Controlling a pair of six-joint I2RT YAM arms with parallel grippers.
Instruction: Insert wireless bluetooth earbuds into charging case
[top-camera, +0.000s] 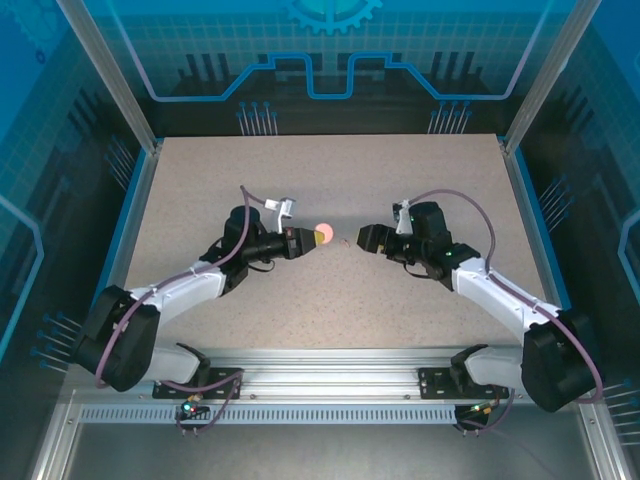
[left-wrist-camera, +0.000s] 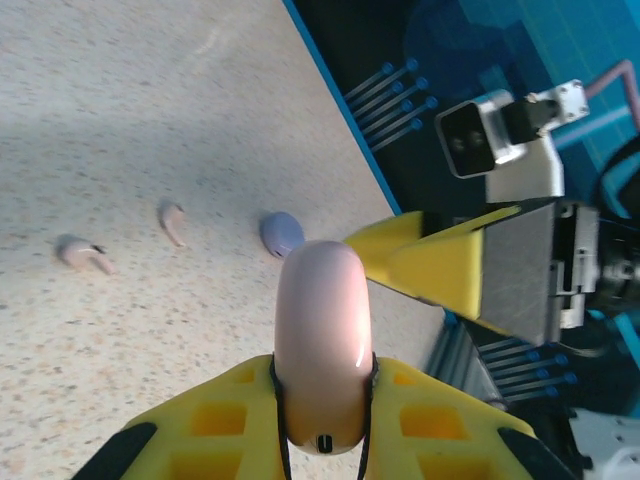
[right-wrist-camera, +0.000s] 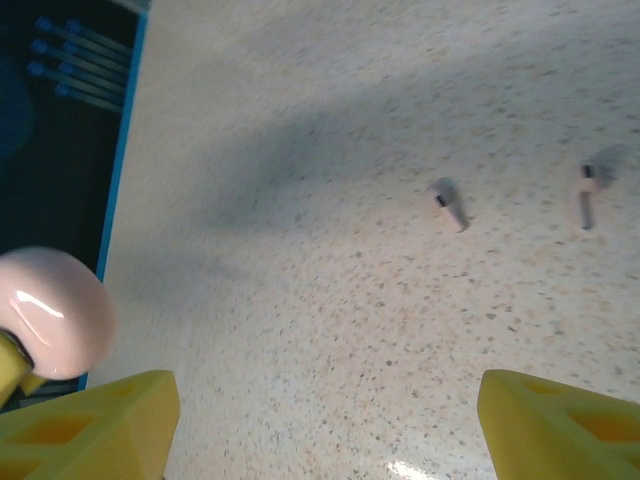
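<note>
My left gripper (top-camera: 308, 239) (left-wrist-camera: 322, 372) is shut on a round pale pink charging case (top-camera: 323, 235) (left-wrist-camera: 322, 330) and holds it edge-on above the table, its small port facing the wrist. The case (right-wrist-camera: 48, 312) also shows at the left of the right wrist view. Two pale pink earbuds (left-wrist-camera: 82, 252) (left-wrist-camera: 174, 222) and a purple one (left-wrist-camera: 282, 233) lie on the speckled table beyond the case. My right gripper (top-camera: 363, 238) (right-wrist-camera: 325, 430) hovers open facing the case, nothing between its fingers. Two pale earbuds (right-wrist-camera: 448, 203) (right-wrist-camera: 585, 195) lie ahead of it.
The right gripper's yellow fingers (left-wrist-camera: 440, 275) come close to the held case from the right. The table's blue edge (left-wrist-camera: 340, 110) runs along dark enclosure walls. Aluminium posts (top-camera: 110, 75) stand at the back corners.
</note>
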